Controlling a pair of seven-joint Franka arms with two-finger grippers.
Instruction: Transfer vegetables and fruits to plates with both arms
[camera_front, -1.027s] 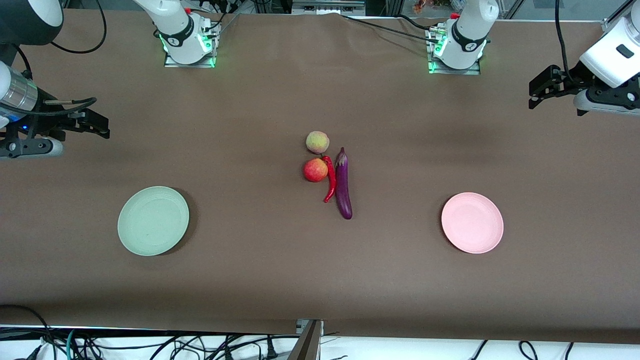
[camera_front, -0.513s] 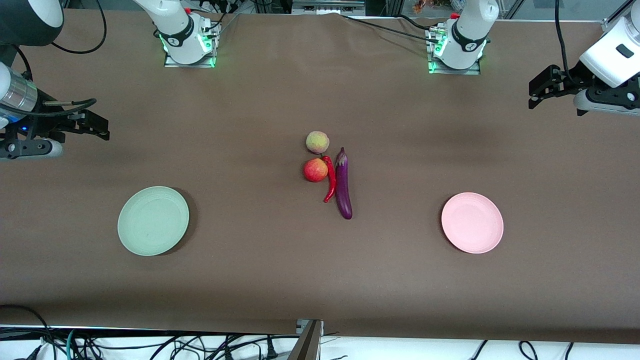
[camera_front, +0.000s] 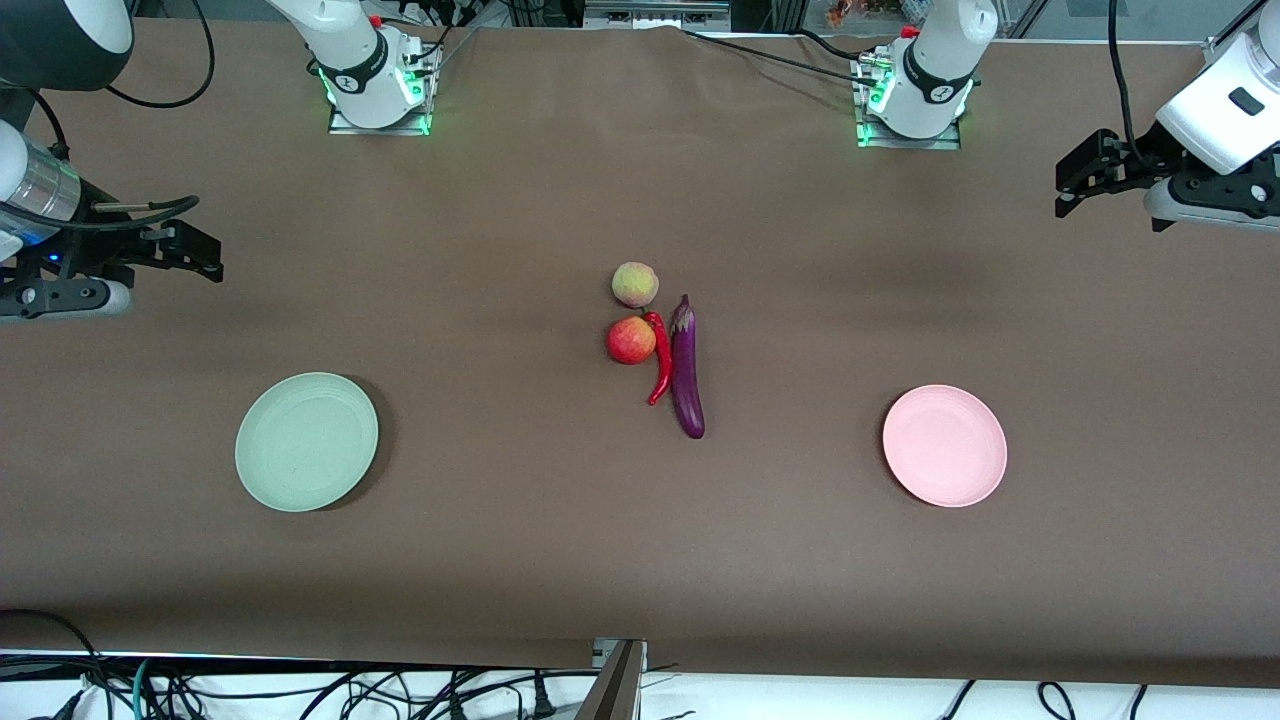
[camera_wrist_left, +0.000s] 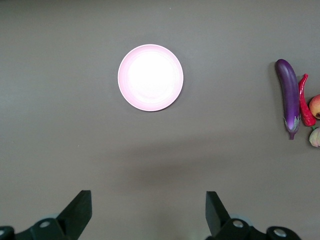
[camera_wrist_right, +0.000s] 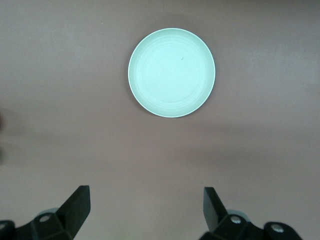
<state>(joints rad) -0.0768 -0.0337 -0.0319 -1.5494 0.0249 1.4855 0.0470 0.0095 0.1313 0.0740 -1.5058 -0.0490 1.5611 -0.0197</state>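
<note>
Glossy purple eggplant (camera_front: 687, 366) touches the thin red chili (camera_front: 659, 368), so my wide-open left end effector (camera_wrist_left: 145, 212) and right end effector (camera_wrist_right: 142, 207) could easily nudge both.

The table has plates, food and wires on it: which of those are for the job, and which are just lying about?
For the job:
- eggplant, chili pepper
- peach, red fruit
- green plate, pink plate
- left gripper, right gripper, both open

Lying about:
- cables at the table's edge
</note>
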